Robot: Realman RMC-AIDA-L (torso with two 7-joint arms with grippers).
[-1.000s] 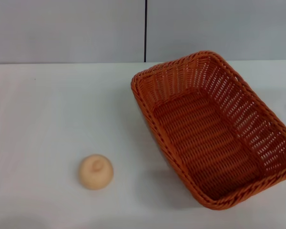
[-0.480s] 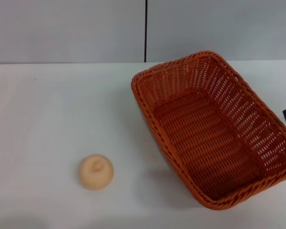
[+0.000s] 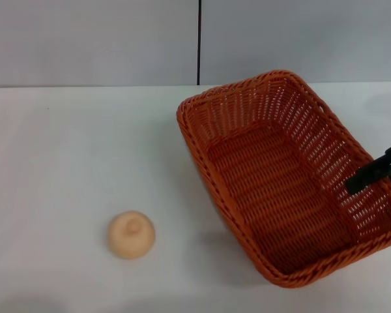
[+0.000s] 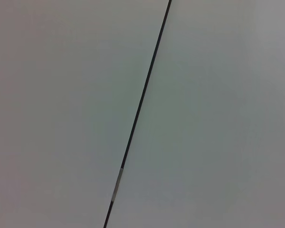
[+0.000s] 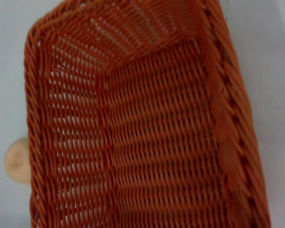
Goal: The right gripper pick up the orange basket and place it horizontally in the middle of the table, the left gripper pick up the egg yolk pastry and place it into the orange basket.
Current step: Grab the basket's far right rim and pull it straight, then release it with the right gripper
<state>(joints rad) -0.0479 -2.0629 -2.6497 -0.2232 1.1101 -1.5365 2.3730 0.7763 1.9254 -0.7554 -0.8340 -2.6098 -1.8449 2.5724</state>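
While the orange basket (image 3: 283, 179) sits at an angle on the right half of the white counter (image 3: 72, 150), the right pincer (image 3: 376, 171) reaches in from the right edge of the head view. Only its black fingers show, lying over the basket's right long wall near the braided rim. They are spread, but whether they touch the weave cannot be told, since so little of them is in sight.

One short end of the basket points toward the far wall and the other toward the near right corner of the counter, and its inside holds nothing. In the right wrist view the orange basket (image 5: 147, 123) fills almost the whole picture, seen from above, with its woven floor and sloped open-weave sides plain.

Well apart from the basket, the egg yolk pastry (image 3: 131, 235) rests on the counter to the near left, dome up with its darker dimpled spot on top. A sliver of the egg yolk pastry (image 5: 16, 160) also peeks past the basket's outer wall in the right wrist view.

No part of the left pincer shows in any view; the left wrist camera sees only a grey wall panel (image 4: 61, 104) crossed by a thin dark seam (image 4: 141, 104).
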